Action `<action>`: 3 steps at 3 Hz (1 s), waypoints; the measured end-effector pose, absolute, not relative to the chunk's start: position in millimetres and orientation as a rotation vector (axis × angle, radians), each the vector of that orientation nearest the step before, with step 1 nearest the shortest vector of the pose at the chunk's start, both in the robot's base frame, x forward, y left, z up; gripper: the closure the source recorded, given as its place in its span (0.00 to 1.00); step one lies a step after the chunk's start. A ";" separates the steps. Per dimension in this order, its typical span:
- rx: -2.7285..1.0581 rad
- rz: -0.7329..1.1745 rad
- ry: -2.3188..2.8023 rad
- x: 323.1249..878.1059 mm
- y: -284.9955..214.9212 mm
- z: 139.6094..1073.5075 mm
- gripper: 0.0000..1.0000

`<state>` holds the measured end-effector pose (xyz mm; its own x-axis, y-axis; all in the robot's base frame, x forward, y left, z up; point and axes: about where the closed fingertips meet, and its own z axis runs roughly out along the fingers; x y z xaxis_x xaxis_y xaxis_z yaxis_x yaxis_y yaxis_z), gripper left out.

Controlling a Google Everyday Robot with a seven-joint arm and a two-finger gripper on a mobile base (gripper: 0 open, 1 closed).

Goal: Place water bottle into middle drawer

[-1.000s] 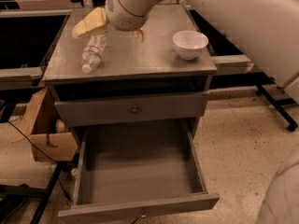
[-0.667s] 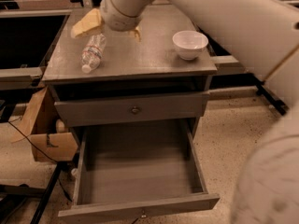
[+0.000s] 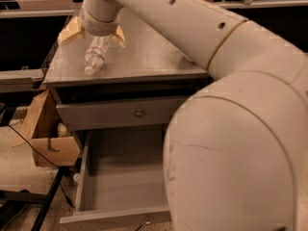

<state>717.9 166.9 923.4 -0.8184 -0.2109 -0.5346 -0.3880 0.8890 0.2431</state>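
The water bottle (image 3: 94, 57) lies on its side on the grey cabinet top (image 3: 144, 57), near the front left edge. My gripper (image 3: 92, 36) is right over its far end, open, with one yellowish finger (image 3: 70, 30) on the left of the bottle and the other on the right. The bottle still rests on the top. The middle drawer (image 3: 122, 179) is pulled out wide below, and its inside holds nothing. My arm (image 3: 231, 129) fills the right side of the view and hides the drawer's right part.
The upper drawer (image 3: 120, 113) with its brass knob is shut, just under the cabinet top. A cardboard box (image 3: 45, 136) and cables sit on the floor to the left of the cabinet. The white bowl is hidden behind my arm.
My gripper has come down and to the left, from beside the bottle to straddling its far end. My arm now covers the bowl and the right side of the view.
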 end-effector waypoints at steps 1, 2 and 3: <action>-0.399 0.465 2.589 733.7 187.3 895.4 0.00; -0.356 0.457 2.632 744.6 199.2 871.1 0.00; -0.328 0.454 2.678 752.8 211.7 847.3 0.00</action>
